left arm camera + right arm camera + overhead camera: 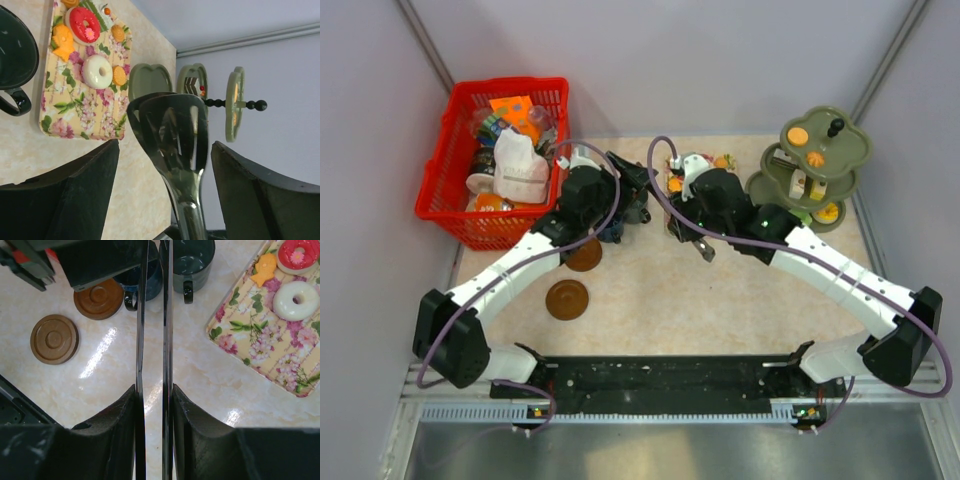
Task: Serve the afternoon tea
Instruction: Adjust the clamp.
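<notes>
Your right fingers [115, 435] sit narrow, clamped on the thin metal tongs [167, 340]; your left fingers [70, 195] stand wide either side of the tong tips. On the beige stone-look worktop [200, 375] the navy mug [152, 277] and dark-green mug [192, 260] stand side by side near two round brown saucers [54, 338], with toy doughnuts [296, 300] on a floral tray [260, 340] beside them and the olive-green three-tier stand [815, 165] at the far right.
</notes>
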